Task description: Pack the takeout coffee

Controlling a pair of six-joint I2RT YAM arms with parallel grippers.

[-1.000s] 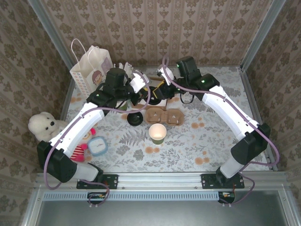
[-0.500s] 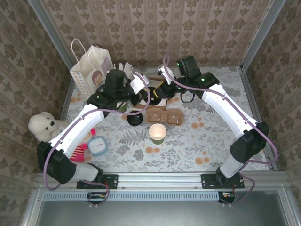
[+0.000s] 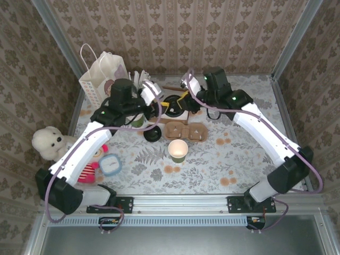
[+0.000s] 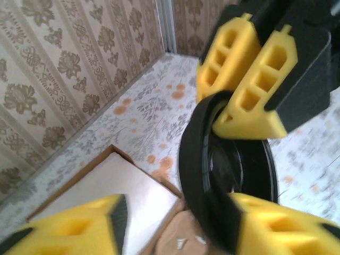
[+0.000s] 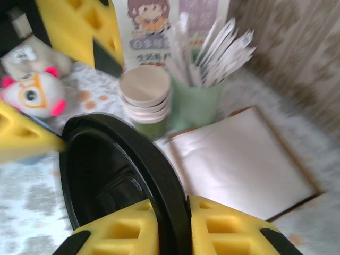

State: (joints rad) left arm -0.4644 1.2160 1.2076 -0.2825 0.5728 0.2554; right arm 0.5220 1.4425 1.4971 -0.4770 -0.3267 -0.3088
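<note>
Takeout coffee: small olive-green paper cup, round mouth, cream inside, standing upright and uncovered on the table, just in front of the carrier, in no slot. Table cover is a flat cloth with a grey leaf and orange flower print.

Paper bag: white, matte, cartoon girl print, thin loop handles, upright at the far left corner. Plush bear: cream, fluffy, at the left edge.

White flat pad: rectangular, smooth, brown card border, lying flat behind the carrier. Carrier: brown moulded pulp, rounded slots, all the visible ones without cups.

Left gripper: yellow foam pads with cut-out cells, jaws spread wide and clamping nothing; the lid's rim is just beside one pad. Right gripper: same yellow foam pads, pinched close on the rim of the black lid, one pad on each side. That lid is glossy round plastic with a raised rim, tilted on edge above the pad, between the two grippers.

Green holder: pale green tub full of white paper-wrapped sticks, beside the bag. Stack of cream cups: lidless, nested, just in front of the holder. Loose lid: black, round, flat on the cloth just left of the carrier. Small plush toy: white, pink cheeks, blurred.
</note>
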